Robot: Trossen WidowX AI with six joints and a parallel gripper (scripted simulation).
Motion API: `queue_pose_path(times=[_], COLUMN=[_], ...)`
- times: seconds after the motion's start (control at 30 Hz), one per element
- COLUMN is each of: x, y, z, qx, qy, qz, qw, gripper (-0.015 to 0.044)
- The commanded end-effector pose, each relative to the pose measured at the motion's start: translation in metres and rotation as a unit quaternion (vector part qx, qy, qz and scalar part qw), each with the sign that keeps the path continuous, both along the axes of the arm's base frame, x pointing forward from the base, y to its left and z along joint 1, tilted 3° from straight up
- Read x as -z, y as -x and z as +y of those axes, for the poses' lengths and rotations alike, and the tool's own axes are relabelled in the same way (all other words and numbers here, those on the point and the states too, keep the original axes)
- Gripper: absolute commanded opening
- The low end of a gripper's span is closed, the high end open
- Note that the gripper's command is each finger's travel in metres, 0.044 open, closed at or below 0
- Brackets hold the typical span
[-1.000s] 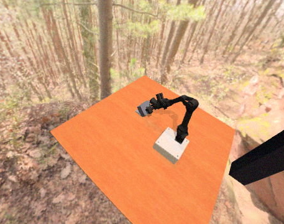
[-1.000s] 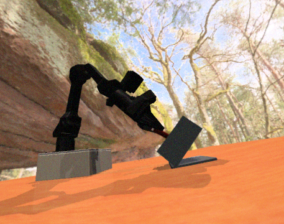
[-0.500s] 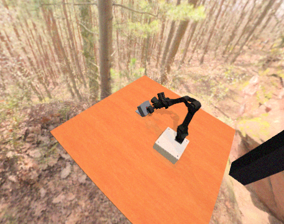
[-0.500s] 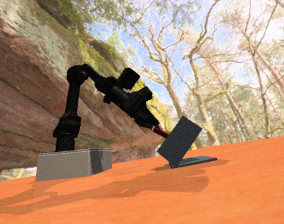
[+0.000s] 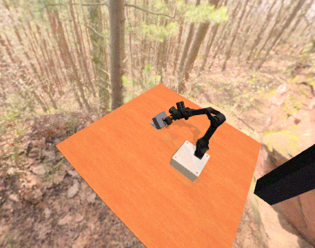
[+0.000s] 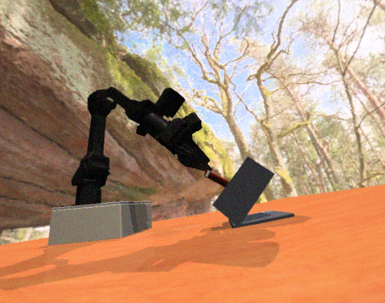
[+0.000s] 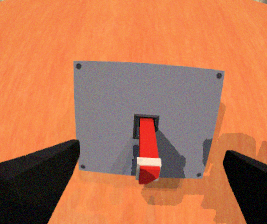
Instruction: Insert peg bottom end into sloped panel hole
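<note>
The red square peg (image 5: 163, 119) (image 6: 218, 179) (image 7: 148, 140) with a white band near its outer end has its lower end in the square hole (image 7: 137, 131) of the grey sloped panel (image 5: 159, 116) (image 6: 244, 190) (image 7: 108, 95). It sticks out toward the arm. Dark hole shows at its left side in the wrist view; how deep its end sits is hidden. My gripper (image 5: 168, 120) (image 6: 208, 169) (image 7: 153, 153) is open, its fingers wide apart on both sides of the peg and not touching it. In the exterior view the fingertips are by the peg's banded outer end.
The panel's base plate (image 6: 270, 217) lies on the orange table (image 5: 129, 156) (image 6: 192, 279) (image 7: 33, 90). The arm stands on a pale box (image 5: 188, 159) (image 6: 87, 225) behind the gripper. A black beam (image 5: 295, 174) juts in at the right of the top view.
</note>
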State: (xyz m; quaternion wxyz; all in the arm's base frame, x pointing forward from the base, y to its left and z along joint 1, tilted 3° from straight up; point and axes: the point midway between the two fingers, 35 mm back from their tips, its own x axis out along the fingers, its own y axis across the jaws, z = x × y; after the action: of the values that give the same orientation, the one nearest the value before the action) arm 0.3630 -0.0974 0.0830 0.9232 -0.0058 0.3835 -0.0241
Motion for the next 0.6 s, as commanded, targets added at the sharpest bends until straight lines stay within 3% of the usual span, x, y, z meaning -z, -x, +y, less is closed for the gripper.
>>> queue_pose_path(times=[0.0,0.57], x=[-0.003,-0.019], y=[0.003,0.017], z=[0.0,0.0], qx=[-0.003,-0.002], qy=[0.001,0.001], qz=[0.0,0.001], qw=[1.0,1.0], gripper=[0.044,0.044])
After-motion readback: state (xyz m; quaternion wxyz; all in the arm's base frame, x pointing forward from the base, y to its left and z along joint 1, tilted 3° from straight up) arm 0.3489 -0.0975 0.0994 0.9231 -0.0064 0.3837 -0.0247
